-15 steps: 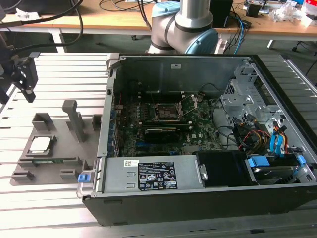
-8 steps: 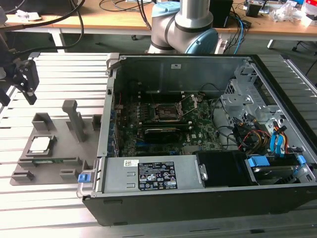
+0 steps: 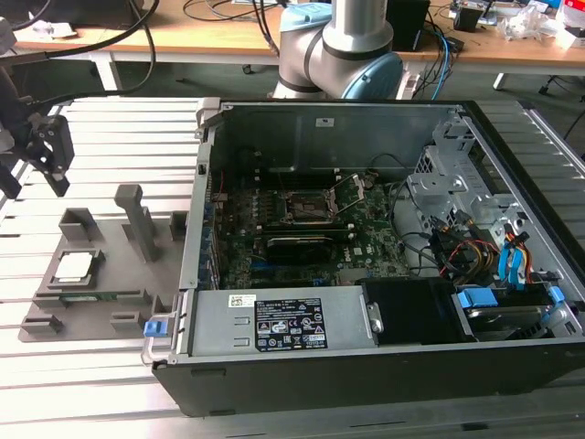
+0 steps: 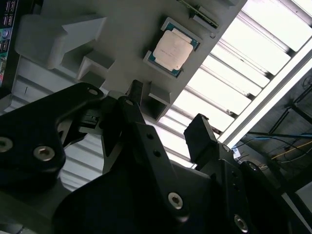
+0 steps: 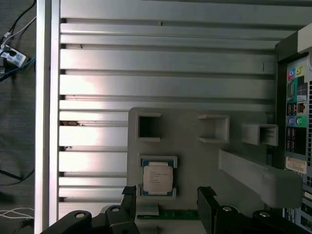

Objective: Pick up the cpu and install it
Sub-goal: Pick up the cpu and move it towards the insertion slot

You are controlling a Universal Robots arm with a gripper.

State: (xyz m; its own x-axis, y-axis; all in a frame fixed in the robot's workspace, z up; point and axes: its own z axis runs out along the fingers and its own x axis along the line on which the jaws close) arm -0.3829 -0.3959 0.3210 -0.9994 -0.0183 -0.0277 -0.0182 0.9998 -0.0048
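The cpu (image 5: 157,178) lies flat, with its pale metal top up, in a shallow nest of the grey fixture tray (image 5: 195,161). The tray stands on the ribbed metal table (image 5: 165,63), just beside the open computer case (image 3: 366,107) on the exterior view's left. The black socket (image 3: 309,206) on the motherboard inside the case is well apart from the chip and looks empty. The gripper (image 5: 167,195) hangs above the tray with its two fingers spread. Nothing is between them and they do not touch the chip, which in both wrist views is seen through the gap, lower down. I judge the cpu to be very light and fully stiff, so weight is no problem; the problem is that it is thin and smooth. The metal top gives little friction, and the underside, which is hidden here, probably carries fine contacts that must not be rubbed or pressed. The best place to hold it is therefore on two opposite side edges, near their middle, with a gentle and even squeeze so that the chip stays level. The low lips of the nest seem to wrap the corners and leave the middle of the edges free, but how deep the fingers could reach there I cannot tell.
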